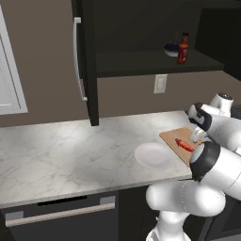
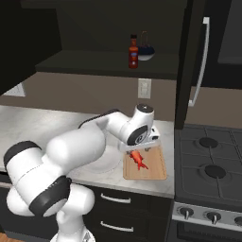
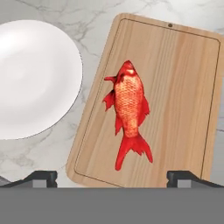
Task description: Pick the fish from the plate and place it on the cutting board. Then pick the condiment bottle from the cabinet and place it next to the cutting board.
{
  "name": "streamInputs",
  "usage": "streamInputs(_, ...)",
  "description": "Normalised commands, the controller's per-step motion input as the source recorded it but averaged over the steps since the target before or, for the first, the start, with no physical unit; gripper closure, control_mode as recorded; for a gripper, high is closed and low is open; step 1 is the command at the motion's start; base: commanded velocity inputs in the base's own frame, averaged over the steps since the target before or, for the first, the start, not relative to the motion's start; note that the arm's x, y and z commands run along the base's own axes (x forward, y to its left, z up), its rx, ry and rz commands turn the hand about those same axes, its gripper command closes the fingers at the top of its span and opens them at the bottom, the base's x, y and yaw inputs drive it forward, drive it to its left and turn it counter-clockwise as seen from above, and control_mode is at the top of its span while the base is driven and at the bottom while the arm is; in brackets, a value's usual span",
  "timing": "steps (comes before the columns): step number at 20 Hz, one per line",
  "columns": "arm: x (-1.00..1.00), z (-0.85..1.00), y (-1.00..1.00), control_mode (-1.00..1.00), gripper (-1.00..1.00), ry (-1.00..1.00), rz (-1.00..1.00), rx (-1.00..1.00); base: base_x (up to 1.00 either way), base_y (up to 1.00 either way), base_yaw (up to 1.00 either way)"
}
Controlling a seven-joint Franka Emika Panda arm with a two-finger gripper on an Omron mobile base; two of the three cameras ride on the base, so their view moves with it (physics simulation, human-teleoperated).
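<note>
On marble bench, left base view: red-orange fish [image 1: 185, 145] lies on tan wooden cutting board [image 1: 175, 136], round white plate [image 1: 154, 156] beside.
Right base view: red condiment bottle [image 2: 133, 52] upright on dark cabinet shelf [image 2: 108, 64].
Hand view: gripper [image 3: 112, 178] above fish, fingers wide apart, holding nothing.

Nothing here can be read. The condiment bottle [image 2: 133, 51] on the cabinet [image 1: 155, 61] shelf carries a lighter label band — but it shows no letters or marks that can be made out. The cutting board [image 3: 183, 87], the plate [image 3: 30, 78] and the stove knobs [image 2: 213, 217] are plain — no print, brand or numbers.
</note>
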Motion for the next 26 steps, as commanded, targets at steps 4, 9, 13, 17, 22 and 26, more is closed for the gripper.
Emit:
streamInputs(4,-0.26,0.25,0.26,-1.0,-1.0,-0.05,0.0,0.0,0.0,0.0,0.0)
streamInputs(9,-0.24,0.2,0.38,-1.0,-1.0,-0.05,0.0,0.0,0.0,0.0,0.0)
streamInputs(13,-0.08,0.12,0.48,-1.0,-1.0,-0.03,0.0,0.0,0.0,0.0,0.0)
streamInputs(17,0.0,0.08,0.47,-1.0,-1.0,0.0,0.04,0.0,0.0,0.0,0.0)
streamInputs(22,0.0,0.03,0.33,-1.0,-1.0,0.0,0.08,0.0,0.0,0.0,0.0)
streamInputs(26,0.0,0.0,0.08,-1.0,-1.0,0.0,0.12,0.0,0.0,0.0,0.0)
